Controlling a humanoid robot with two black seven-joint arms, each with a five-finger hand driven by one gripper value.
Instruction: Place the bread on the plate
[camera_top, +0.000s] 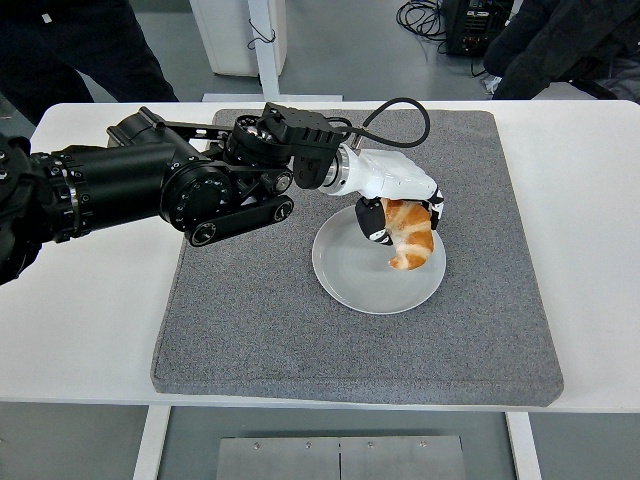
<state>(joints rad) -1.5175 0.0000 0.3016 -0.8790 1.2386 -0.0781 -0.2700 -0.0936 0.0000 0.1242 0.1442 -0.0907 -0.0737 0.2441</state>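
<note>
I am working the left hand (400, 205), which is reaching in from the left across the grey mat (260, 320) with its fingers (368, 222) clasped around the bread (409, 233), a golden croissant. The bread is hanging point-down from the grasp, over the right half of the pale plate (345, 275), which is sitting on the mat near the middle of the white surface (90, 310). I cannot tell whether the lower tip is already touching the plate or is just clear of it. I am judging this to be the placing step, close to its end: the carry looks done and only the set-down and release remain. The next move is calling for a short, gentle lowering until the bread is resting on the plate, then loosening the fingers and lifting the hand straight away, so the bread is not dragged toward the plate's right rim.
</note>
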